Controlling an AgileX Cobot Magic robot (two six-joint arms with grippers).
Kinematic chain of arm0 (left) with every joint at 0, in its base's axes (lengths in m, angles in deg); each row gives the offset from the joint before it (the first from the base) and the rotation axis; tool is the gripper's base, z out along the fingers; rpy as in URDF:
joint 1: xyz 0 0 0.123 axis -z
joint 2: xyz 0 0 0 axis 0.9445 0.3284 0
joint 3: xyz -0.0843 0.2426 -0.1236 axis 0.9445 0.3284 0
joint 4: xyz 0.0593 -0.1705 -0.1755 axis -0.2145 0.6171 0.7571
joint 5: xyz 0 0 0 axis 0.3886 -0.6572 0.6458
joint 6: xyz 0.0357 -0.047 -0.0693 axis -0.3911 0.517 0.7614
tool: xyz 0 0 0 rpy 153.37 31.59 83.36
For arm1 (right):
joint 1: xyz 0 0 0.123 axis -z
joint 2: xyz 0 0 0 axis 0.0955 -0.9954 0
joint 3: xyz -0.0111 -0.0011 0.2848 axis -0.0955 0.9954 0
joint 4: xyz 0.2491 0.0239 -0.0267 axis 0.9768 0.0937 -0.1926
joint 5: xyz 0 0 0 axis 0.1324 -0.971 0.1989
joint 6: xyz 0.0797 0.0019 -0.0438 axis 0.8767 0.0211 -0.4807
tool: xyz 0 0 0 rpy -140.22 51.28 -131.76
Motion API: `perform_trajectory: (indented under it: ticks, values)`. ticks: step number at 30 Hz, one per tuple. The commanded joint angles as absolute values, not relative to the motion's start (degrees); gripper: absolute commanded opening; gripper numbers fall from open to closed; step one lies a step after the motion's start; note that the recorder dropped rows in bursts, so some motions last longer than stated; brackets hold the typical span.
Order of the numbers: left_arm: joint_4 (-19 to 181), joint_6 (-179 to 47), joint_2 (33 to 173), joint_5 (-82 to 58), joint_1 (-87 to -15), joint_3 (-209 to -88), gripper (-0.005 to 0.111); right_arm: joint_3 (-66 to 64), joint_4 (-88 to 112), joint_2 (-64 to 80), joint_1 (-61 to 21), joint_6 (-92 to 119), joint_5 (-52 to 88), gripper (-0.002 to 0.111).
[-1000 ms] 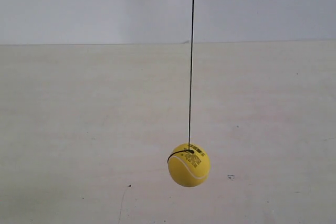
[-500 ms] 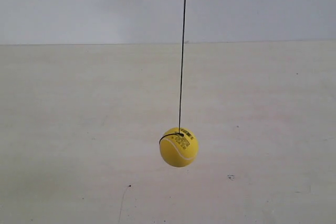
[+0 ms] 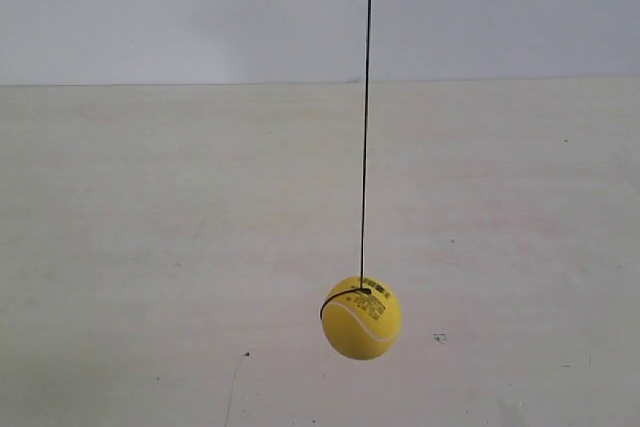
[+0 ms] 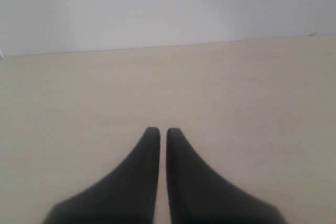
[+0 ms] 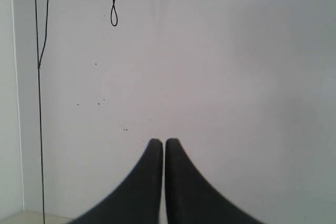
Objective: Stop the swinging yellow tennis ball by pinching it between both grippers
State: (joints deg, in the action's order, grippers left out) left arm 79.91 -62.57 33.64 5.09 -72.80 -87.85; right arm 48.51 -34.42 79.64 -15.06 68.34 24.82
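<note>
Jaws drawn nearly together, our left gripper [image 4: 163, 130] and right gripper [image 5: 164, 141] grasp only air. We see the yellow tennis ball [image 3: 361, 318] hanging on its string [image 3: 365, 117] over the table [image 3: 150, 247], touching neither gripper

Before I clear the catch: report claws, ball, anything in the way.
Left claw shut, empty. Right claw shut, empty. Yellow tennis ball hanging on its string, no claw touching it. No obstruction seen.
</note>
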Motion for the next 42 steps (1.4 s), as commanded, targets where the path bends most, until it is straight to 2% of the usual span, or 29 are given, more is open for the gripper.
perform_trajectory:
  ticks: [1, 26, 29, 34, 39, 42]
  values:
    - [79.98, -62.90, 33.48, 5.33, -72.98, -87.69, 0.005, 48.63, -34.70, 79.98, -15.08, 68.25, 25.21, 0.000]
    - [79.98, -62.89, 33.48, 5.33, -72.98, -87.69, 0.005, 48.63, -34.63, 79.98, -15.08, 67.88, 25.21, 0.000]
    - [79.98, -62.89, 33.48, 5.33, -72.98, -87.69, 0.005, 48.63, -31.63, 79.98, -15.08, 60.43, 23.12, 0.000]
    - [79.98, -62.89, 33.48, 5.33, -72.98, -87.69, 0.005, 49.05, -12.79, 79.98, -15.08, 42.87, 23.19, 0.000]
    - [79.98, -62.89, 33.48, 5.33, -72.98, -87.69, 0.005, 53.81, 5.17, 79.98, -15.08, 18.90, 35.35, 0.000]
    - [79.98, -62.89, 33.48, 5.33, -72.98, -87.69, 0.005, 56.73, 10.07, 79.98, -13.62, 14.04, 43.88, 0.000]
